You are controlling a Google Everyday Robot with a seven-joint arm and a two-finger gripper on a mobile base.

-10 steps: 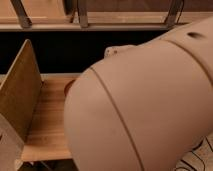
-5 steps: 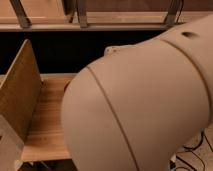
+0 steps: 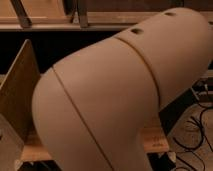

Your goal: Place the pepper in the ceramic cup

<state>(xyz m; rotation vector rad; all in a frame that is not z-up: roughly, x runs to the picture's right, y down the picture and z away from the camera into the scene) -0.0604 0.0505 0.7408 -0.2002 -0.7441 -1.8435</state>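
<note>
A large beige arm segment fills most of the camera view, running from the upper right down to the lower middle. My gripper is out of view, somewhere beyond this arm shell. The pepper is hidden. The ceramic cup is hidden as well. Only small parts of the wooden table show beside the arm at the lower left and lower right.
A slanted wooden panel stands at the left edge of the table. A wooden rail with metal posts runs along the back, above a dark gap. Black cables lie on the floor at the right.
The arm segment has swung left and closer to the camera, covering more of the table top than a second ago.
</note>
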